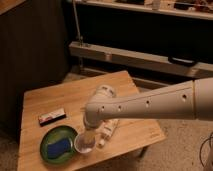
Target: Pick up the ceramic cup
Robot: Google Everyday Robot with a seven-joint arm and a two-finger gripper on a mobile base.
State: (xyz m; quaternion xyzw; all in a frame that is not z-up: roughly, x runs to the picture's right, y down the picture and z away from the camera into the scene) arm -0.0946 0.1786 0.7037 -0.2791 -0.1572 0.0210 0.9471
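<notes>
The ceramic cup is small, round and white with a pale inside. It stands near the front edge of the wooden table, just right of the green plate. My gripper hangs from the white arm that reaches in from the right. It points down directly over the cup's right rim and hides part of it. I cannot tell whether it touches the cup.
A blue object lies in the green plate. A white rectangular box lies at the left. A white bottle-like item lies right of the cup, partly under the arm. Dark shelving stands behind the table.
</notes>
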